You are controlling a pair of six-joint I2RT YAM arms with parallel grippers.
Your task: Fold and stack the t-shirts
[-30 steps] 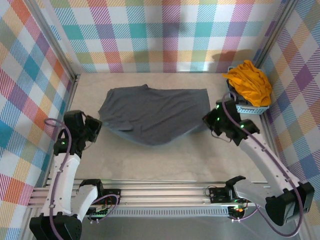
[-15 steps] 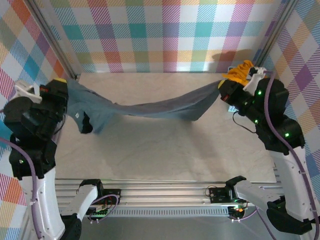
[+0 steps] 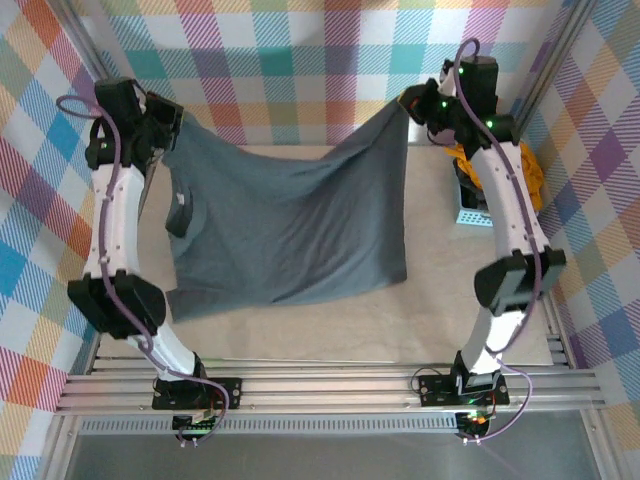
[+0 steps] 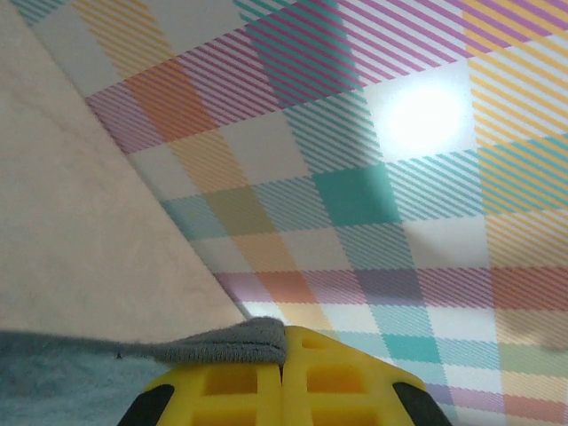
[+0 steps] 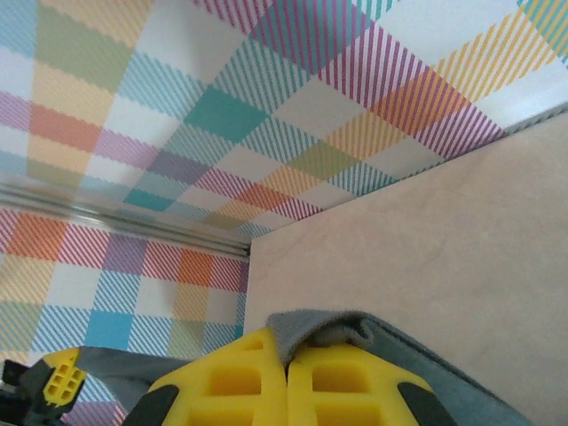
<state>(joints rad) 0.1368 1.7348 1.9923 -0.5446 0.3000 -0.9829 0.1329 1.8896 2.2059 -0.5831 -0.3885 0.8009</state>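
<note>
The dark slate-grey t-shirt point(image 3: 290, 220) hangs spread out between my two arms, high near the back wall, with its lower edge trailing toward the front of the table. My left gripper point(image 3: 165, 120) is shut on its top left corner. In the left wrist view the yellow fingers point(image 4: 284, 335) pinch a grey cloth edge point(image 4: 222, 344). My right gripper point(image 3: 405, 105) is shut on the top right corner, where grey cloth point(image 5: 337, 327) bunches over the closed fingers point(image 5: 286, 342). The mustard t-shirt point(image 3: 505, 165) lies heaped in the basket, partly behind the right arm.
A light-blue lattice basket point(image 3: 470, 215) stands at the back right beside the right arm. Plaid walls close in the back and both sides. The beige tabletop point(image 3: 330, 325) shows bare in front of the shirt, up to the metal rail.
Both arms have swung up and back from the table, lifting the grey shirt by its corners. It went from being held low to hanging high, stretched wide between the grippers.
</note>
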